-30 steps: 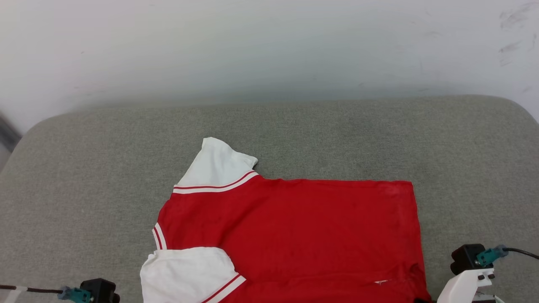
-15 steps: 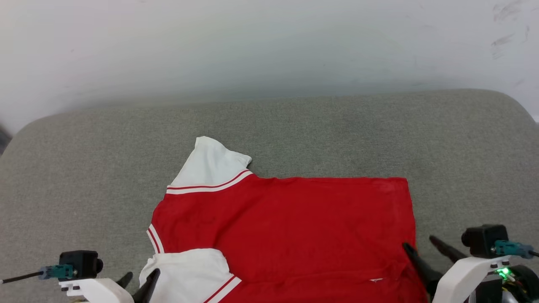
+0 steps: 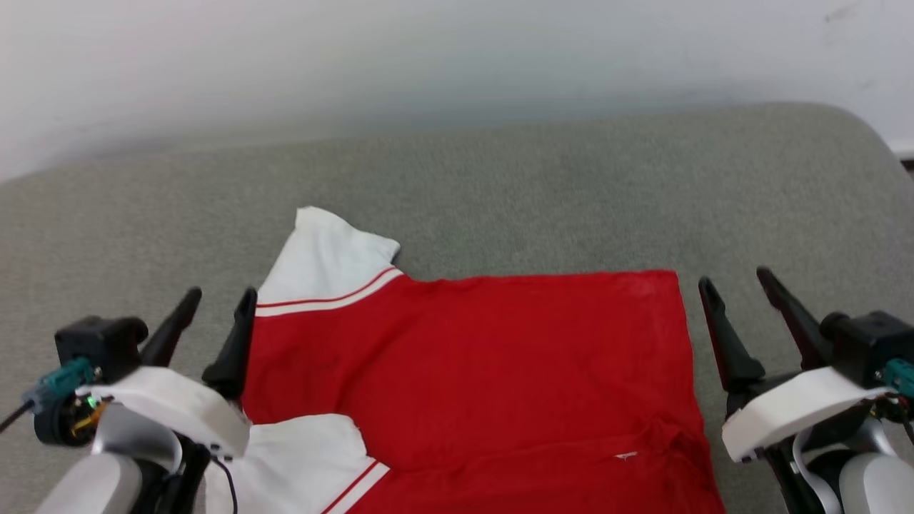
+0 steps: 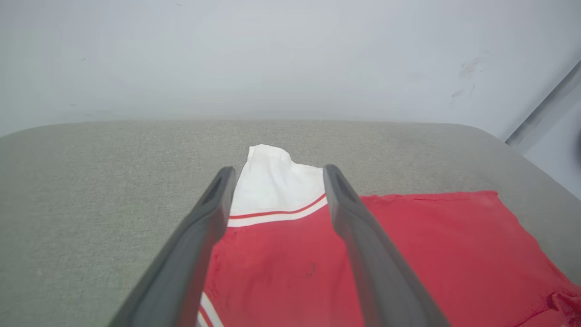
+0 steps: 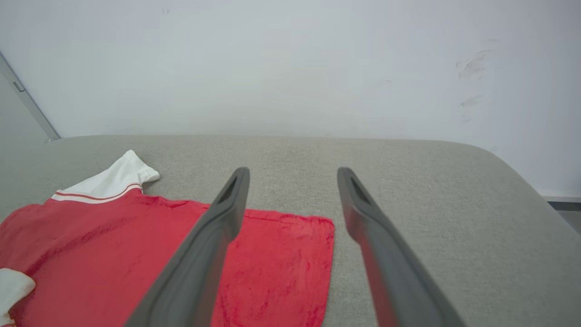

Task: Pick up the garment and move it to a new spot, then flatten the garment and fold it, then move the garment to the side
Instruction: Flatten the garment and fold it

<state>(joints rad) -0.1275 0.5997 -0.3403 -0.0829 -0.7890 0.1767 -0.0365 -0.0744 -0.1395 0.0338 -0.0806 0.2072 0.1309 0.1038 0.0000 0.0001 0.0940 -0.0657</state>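
Observation:
The garment is a red jersey T-shirt with white, red-striped sleeves, lying flat on the grey cushion with its plain red side up. One sleeve points away from me; the other is folded in at the near left. My left gripper hovers open above the shirt's left shoulder edge, nothing between its fingers. My right gripper is open too, just right of the hem edge. In the left wrist view the open fingers frame the far sleeve. The right wrist view has the hem corner between its fingers.
The grey fabric cushion stretches well beyond the shirt on the left, far and right sides. A pale wall rises right behind its far edge. The cushion's rounded right corner drops off toward the floor.
Both grippers opened and rose from the bottom corners to beside the shirt's left and right edges. The camera tilted, shifting the whole picture. The shirt lies released.

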